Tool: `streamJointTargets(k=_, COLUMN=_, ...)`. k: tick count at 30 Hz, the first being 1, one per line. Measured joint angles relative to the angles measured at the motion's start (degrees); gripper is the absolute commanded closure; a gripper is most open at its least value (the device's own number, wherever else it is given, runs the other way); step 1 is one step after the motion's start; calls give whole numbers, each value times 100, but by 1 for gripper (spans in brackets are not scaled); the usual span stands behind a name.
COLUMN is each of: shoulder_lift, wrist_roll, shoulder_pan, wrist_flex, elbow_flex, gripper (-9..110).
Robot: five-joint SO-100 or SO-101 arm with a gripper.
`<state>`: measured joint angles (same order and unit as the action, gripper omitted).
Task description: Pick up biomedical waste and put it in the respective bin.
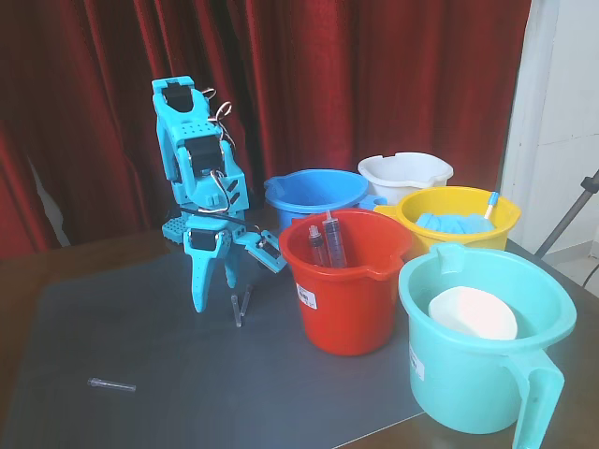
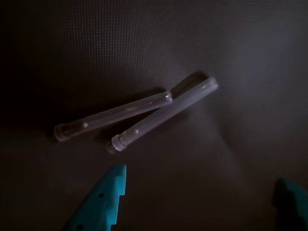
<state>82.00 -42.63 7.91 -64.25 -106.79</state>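
Hovering low over the grey mat [image 1: 140,337], my hand [image 1: 213,297] points straight down with its fingers spread wide and holding nothing, which I read as the setup for a grab from above. In the wrist view the two blue fingertips [image 2: 98,204] sit at the bottom edge, well apart, and two clear tubes [image 2: 139,115] lie on the mat just ahead of them, angled toward each other and touching or nearly touching near one end. In the fixed view that same pair of tubes lies just right of my hand and close to the red bucket [image 1: 346,299], so the carry to a bin should be short. Because the two lie so close, I judge that closing on one alone will need the fingers to straddle it cleanly, or both may shift. A third tube [image 1: 111,384] lies by itself near the front left of the mat, well apart from everything. The red bucket already holds two syringes [image 1: 328,243] standing against its wall. Blue [image 1: 314,192], white [image 1: 404,173], yellow [image 1: 459,213] and teal [image 1: 487,346] buckets stand clustered on the surface to the right, within reach for sorting; I cannot tell which one suits these tubes.
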Motion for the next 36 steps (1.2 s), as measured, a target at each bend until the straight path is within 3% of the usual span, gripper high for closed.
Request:
streamJointTargets(k=7, shoulder_lift=0, wrist_roll=88, shoulder_pan=-387, wrist_flex=1125, elbow_flex=-624, gripper=81)
streamJointTargets(k=19, shoulder_lift=-114, wrist_roll=35, shoulder_pan=-545, wrist_flex=1195, elbow_flex=-589, gripper=80)
streamJointTargets(k=29, shoulder_lift=-211, wrist_roll=88, shoulder_pan=-1802, wrist_flex=1178, elbow_flex=765, gripper=81)
streamJointTargets(k=36, shoulder_lift=-1107, wrist_roll=1020, shoulder_pan=-2074, wrist_flex=1169, elbow_flex=1907, gripper=81)
